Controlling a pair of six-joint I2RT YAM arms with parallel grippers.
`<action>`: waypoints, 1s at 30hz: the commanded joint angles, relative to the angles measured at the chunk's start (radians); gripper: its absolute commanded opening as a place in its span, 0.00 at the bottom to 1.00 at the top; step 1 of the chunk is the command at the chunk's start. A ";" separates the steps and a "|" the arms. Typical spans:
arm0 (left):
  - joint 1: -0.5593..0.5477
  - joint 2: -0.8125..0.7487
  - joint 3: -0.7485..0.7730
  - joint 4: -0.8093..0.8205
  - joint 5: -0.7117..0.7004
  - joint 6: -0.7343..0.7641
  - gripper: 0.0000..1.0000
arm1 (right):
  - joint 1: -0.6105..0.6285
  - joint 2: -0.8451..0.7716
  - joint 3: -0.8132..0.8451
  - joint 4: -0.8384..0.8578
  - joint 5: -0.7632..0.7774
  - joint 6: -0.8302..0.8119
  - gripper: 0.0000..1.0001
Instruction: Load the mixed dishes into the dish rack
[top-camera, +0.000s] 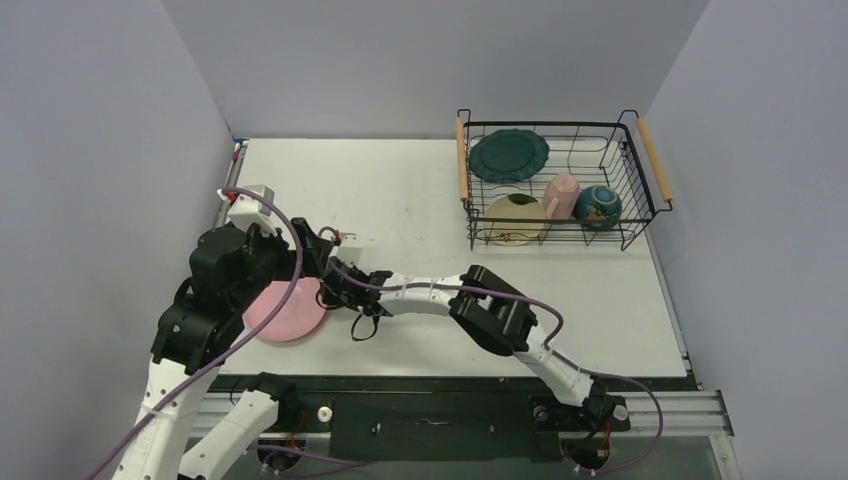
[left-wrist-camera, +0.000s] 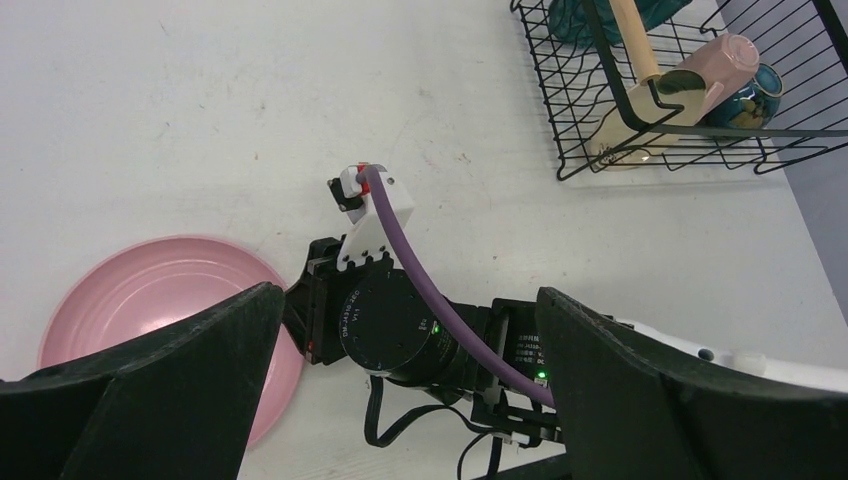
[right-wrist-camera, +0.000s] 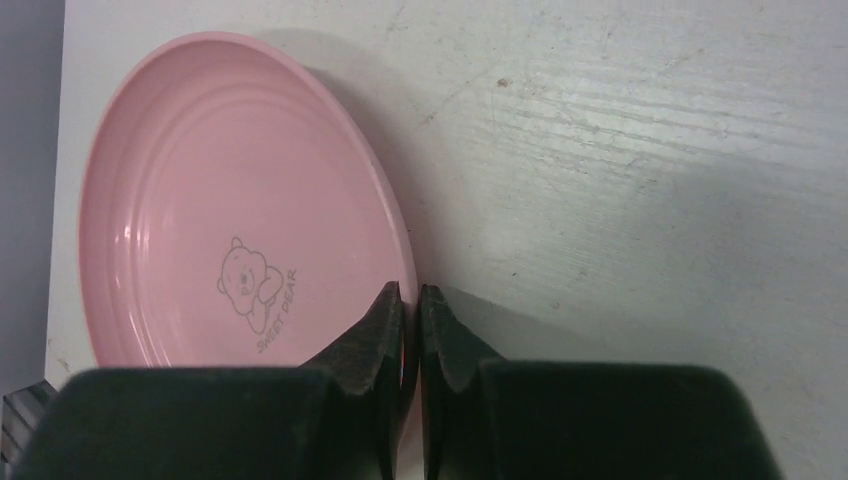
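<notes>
The pink round plate sits at the lower left of the top view, by the left edge of the white worktop. The right gripper has its jaws clamped on the plate's rim. The left gripper hovers above with its jaws spread wide and empty. At upper right, the black wire dish rack holds a teal scalloped plate, a cream shallow dish, a pink cup and a dark-teal bowl.

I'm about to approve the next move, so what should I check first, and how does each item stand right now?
1. Rim pinch: ok; the right gripper is shut on the pink plate at its edge.
2. Plate lying flat: ok; it rests on the worktop.
3. Lift path: not ok; the left gripper hangs open above the right arm's wrist.
4. Free space in the dish rack: ok; back right corner bare.
5. Other dishes racked: ok; teal plate, cream dish, pink cup, bowl all inside.
</notes>
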 joint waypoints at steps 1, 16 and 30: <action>-0.008 -0.006 0.010 0.049 -0.013 0.031 0.96 | -0.014 -0.104 -0.049 -0.040 0.078 -0.135 0.00; -0.017 0.045 0.204 0.001 -0.068 0.034 0.97 | -0.260 -0.687 -0.154 -0.047 -0.022 -0.514 0.00; -0.026 0.031 0.124 0.023 -0.035 0.013 0.97 | -0.596 -0.941 -0.082 -0.054 0.282 -1.071 0.00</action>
